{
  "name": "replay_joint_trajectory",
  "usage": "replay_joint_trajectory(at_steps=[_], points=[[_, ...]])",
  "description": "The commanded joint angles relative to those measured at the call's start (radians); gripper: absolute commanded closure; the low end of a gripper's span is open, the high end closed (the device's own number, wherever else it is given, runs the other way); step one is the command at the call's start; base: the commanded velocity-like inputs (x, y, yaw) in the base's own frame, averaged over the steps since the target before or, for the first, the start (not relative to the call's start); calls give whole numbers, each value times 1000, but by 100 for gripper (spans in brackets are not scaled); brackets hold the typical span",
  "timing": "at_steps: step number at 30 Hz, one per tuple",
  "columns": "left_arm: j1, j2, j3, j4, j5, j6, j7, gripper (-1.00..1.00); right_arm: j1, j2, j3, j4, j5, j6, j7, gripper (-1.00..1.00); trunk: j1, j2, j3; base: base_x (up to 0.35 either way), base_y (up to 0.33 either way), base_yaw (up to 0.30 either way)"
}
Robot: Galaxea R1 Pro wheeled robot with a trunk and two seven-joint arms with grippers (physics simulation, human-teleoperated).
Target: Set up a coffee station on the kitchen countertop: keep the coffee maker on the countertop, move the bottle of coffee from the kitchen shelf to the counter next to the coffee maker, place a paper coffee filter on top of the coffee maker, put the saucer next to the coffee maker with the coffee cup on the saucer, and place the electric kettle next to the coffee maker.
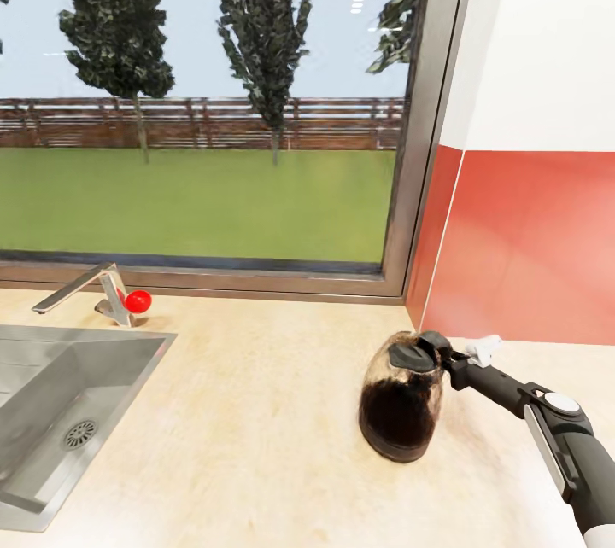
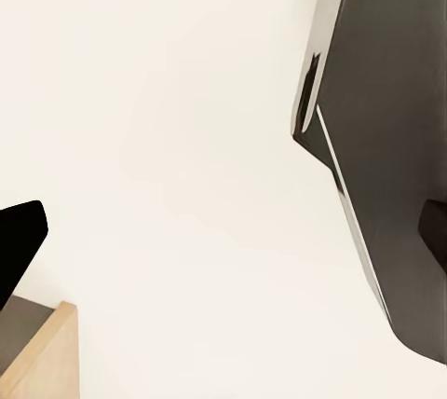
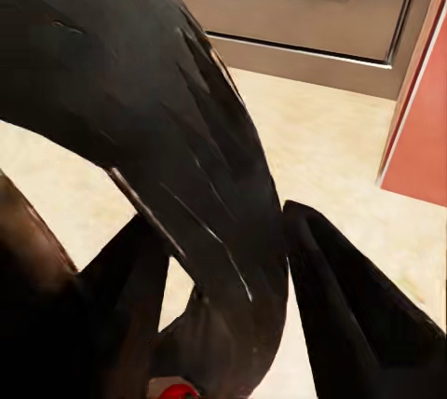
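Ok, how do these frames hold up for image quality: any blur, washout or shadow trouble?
Head view: evenly lit and sharp, with the coffee pot casting only a faint shadow on the countertop. Left wrist view: nearly all flat, washed-out white. Right wrist view: the pot's handle sits very close between the right gripper fingers and looks soft and stretched.

You see a big pale wall (image 2: 168, 119). A dark grey panel (image 2: 391, 110) with a shiny edge stands at one side. A light wood corner (image 2: 37, 357) pokes in. Two black fingertips (image 2: 19, 240) frame it, apart.
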Motion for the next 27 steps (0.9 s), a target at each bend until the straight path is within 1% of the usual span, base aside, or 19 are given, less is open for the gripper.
replay_joint_trajectory(at_steps=[1,27], points=[[-1,0,8,1,-11,-4,3,-100,-1,0,-2,-1,-1,7,5,100,1,-2,-2,0,0,0],[-1,2,8,1,-11,-5,3,-100,-1,0,-2,-1,-1,8,5,100,1,-2,-2,0,0,0]])
